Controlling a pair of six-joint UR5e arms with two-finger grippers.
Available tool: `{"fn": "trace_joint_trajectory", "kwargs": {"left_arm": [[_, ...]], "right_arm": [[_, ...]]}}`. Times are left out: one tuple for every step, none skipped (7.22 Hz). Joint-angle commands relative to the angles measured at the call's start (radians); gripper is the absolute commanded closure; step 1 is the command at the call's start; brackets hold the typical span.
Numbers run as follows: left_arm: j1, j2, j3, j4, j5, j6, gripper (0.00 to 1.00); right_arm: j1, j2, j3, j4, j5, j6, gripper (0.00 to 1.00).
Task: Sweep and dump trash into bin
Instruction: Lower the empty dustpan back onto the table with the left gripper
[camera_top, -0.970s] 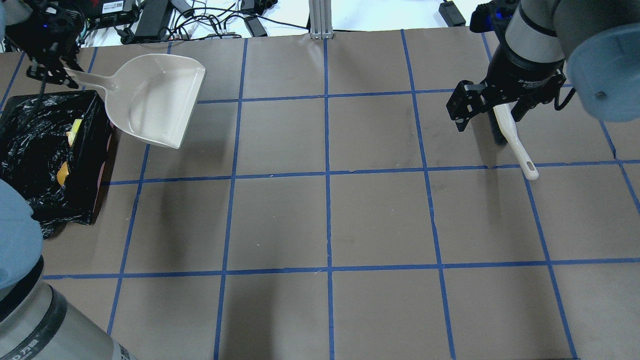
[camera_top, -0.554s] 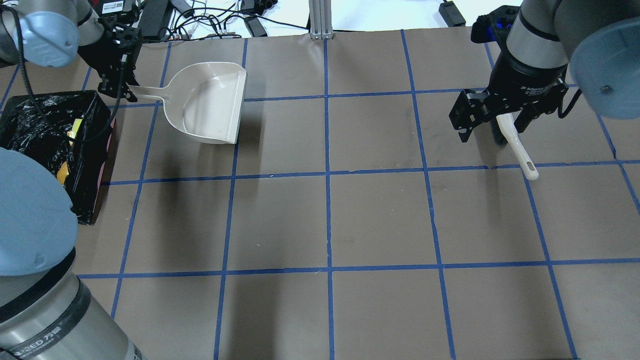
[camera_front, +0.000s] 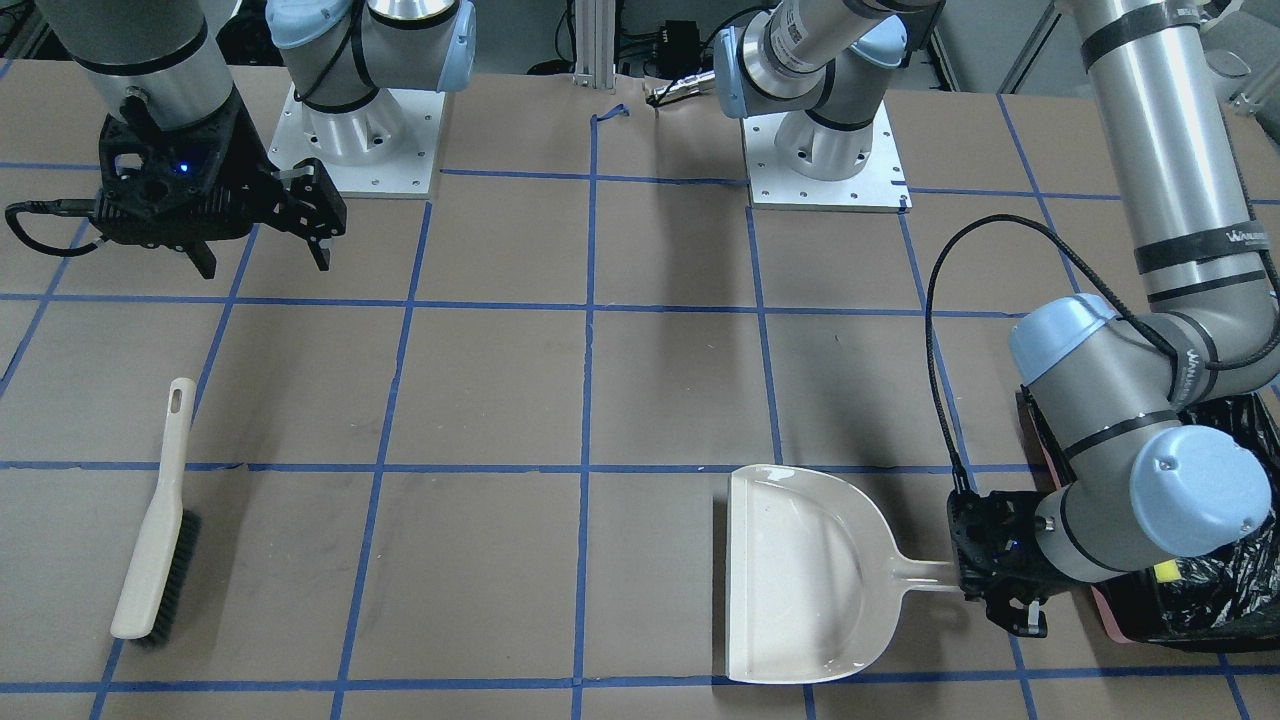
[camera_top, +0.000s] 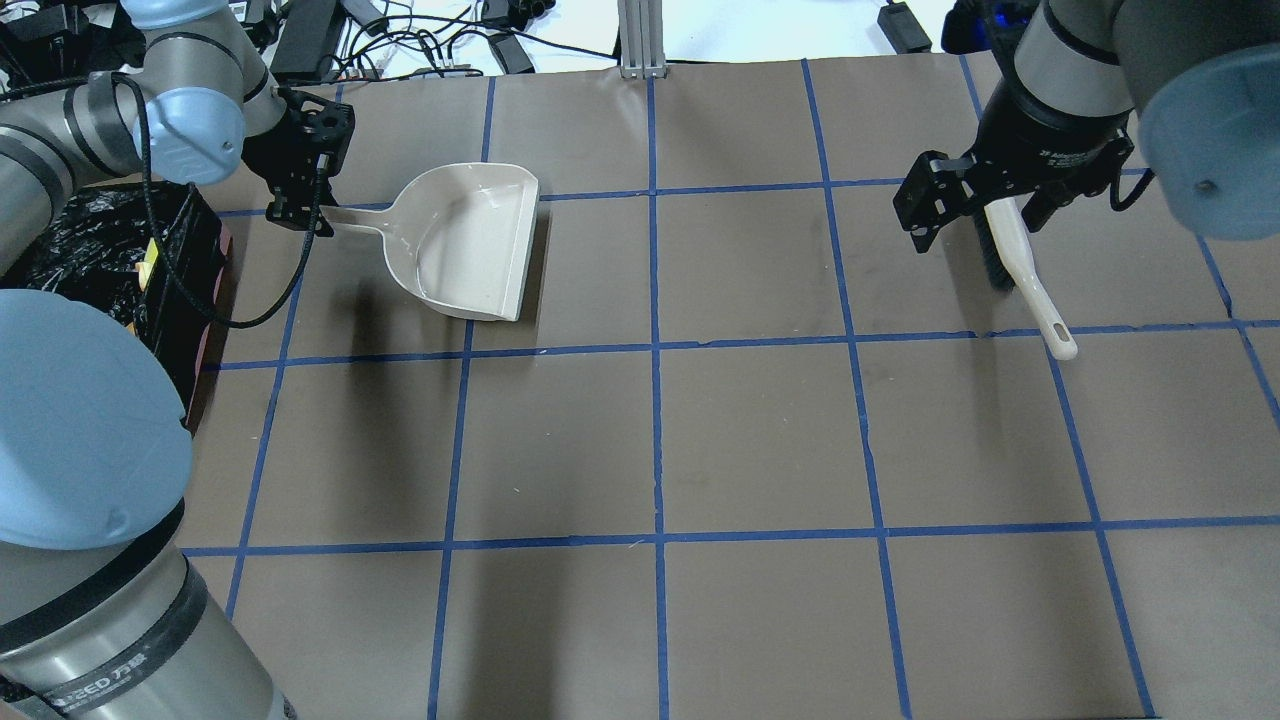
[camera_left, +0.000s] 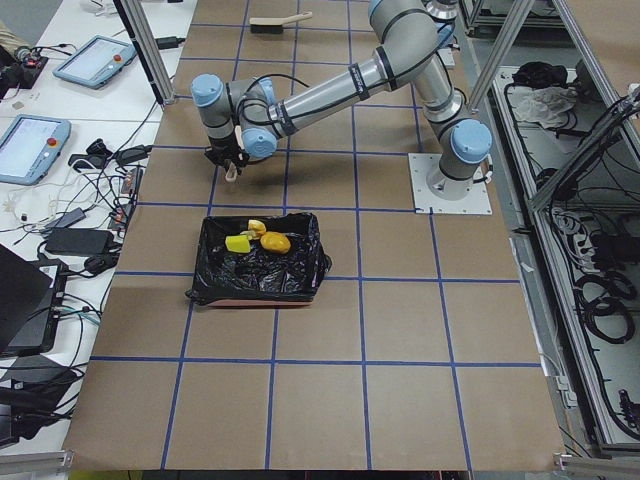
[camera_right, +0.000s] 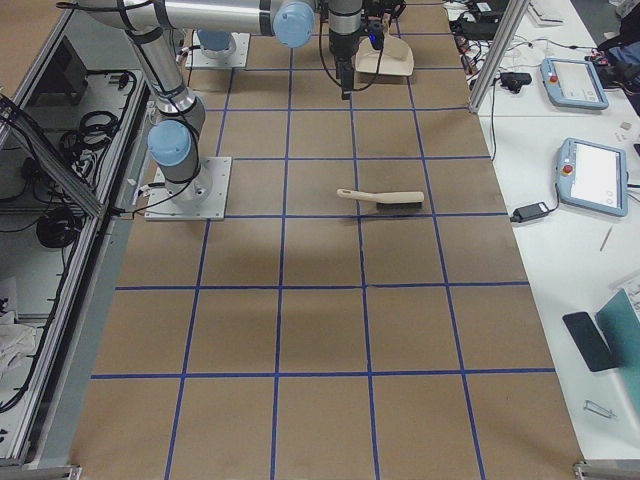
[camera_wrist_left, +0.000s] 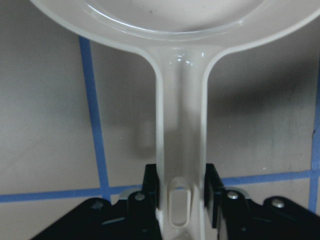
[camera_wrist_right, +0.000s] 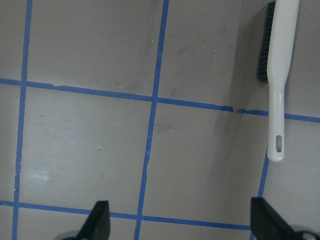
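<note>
The bin (camera_top: 60, 250), a tub lined with a black bag, stands at the table's left edge; it also shows in the left side view (camera_left: 262, 268). A yellow wedge (camera_left: 238, 243), a golden-brown lump (camera_left: 276, 242) and a pale slice (camera_left: 257, 227) lie inside it. My left gripper (camera_top: 300, 220) is shut on the handle (camera_wrist_left: 181, 150) of the empty off-white dustpan (camera_top: 470, 245), which sits flat and low, right of the bin. My right gripper (camera_wrist_right: 182, 225) is open and empty, raised above the table, with the brush (camera_wrist_right: 277, 75) lying apart from it.
The brush (camera_front: 155, 540) lies on the brown paper on the right arm's side. Blue tape lines grid the table. Cables and power bricks (camera_top: 400, 40) lie past the far edge. The arm bases (camera_front: 365, 140) stand on plates at the near edge.
My left arm has carried the dustpan right, away from the bin, levelling and lowering it. The right gripper has barely moved and stays open.
</note>
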Motion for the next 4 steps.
{"fn": "trace_joint_trajectory", "kwargs": {"left_arm": [[-0.010, 0.000, -0.010, 0.009, 0.025, -0.050, 0.84], [-0.011, -0.002, -0.010, 0.010, 0.030, -0.065, 0.81], [-0.011, -0.002, -0.012, 0.009, 0.032, -0.068, 0.33], [-0.011, 0.001, -0.012, 0.009, 0.032, -0.070, 0.11]], "right_arm": [[0.001, -0.003, 0.001, -0.008, 0.045, 0.000, 0.00], [0.001, -0.006, 0.001, -0.008, 0.113, 0.009, 0.00], [0.001, -0.005, 0.001, -0.008, 0.122, 0.011, 0.00], [0.001, -0.005, 0.003, -0.003, 0.121, 0.014, 0.00]]}}
